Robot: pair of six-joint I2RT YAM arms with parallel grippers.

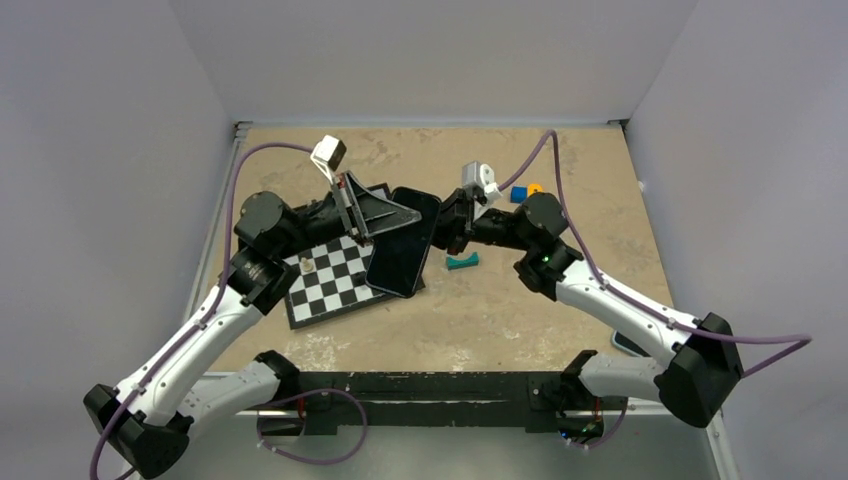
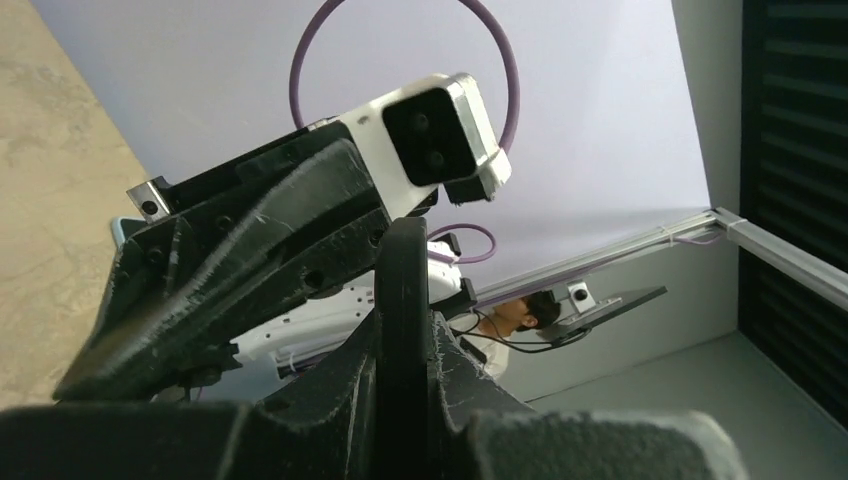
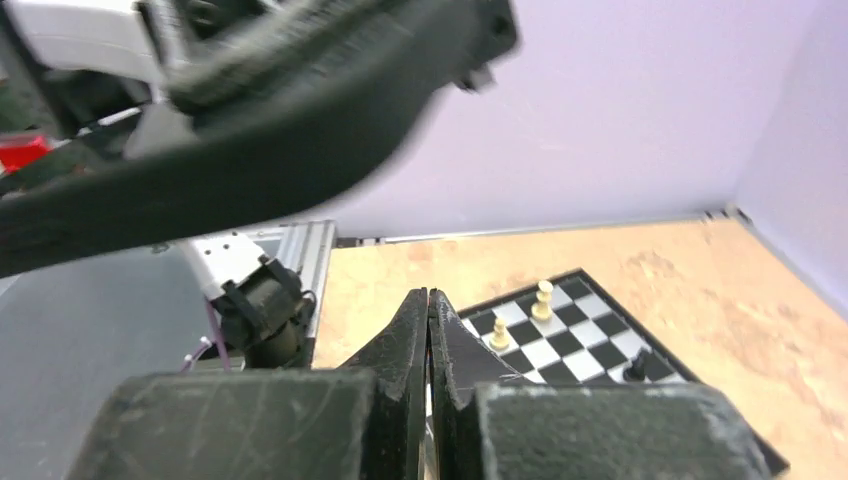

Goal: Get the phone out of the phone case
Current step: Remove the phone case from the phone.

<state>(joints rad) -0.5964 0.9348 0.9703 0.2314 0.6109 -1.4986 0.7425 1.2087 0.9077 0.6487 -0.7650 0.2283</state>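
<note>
In the top view a black glossy phone-sized slab point(image 1: 405, 250), the phone in the phone case with its screen side up, is held tilted above the chessboard. Its light-blue back and the case's holes are hidden. My left gripper point(image 1: 392, 216) is shut on its left part. In the left wrist view the slab shows edge-on point(image 2: 400, 340) between the jaws of that gripper point(image 2: 402, 300). My right gripper point(image 1: 444, 226) is at the slab's right edge. In the right wrist view this gripper point(image 3: 428, 298) has its jaws pressed together, and I cannot tell whether they pinch the case's rim.
A chessboard point(image 1: 330, 285) with a few pieces lies under the slab; it also shows in the right wrist view point(image 3: 575, 335). A teal block point(image 1: 462, 262), a blue block point(image 1: 518, 194) and an orange block point(image 1: 535, 188) lie to the right. A dark flat thing point(image 1: 627, 344) lies under the right arm.
</note>
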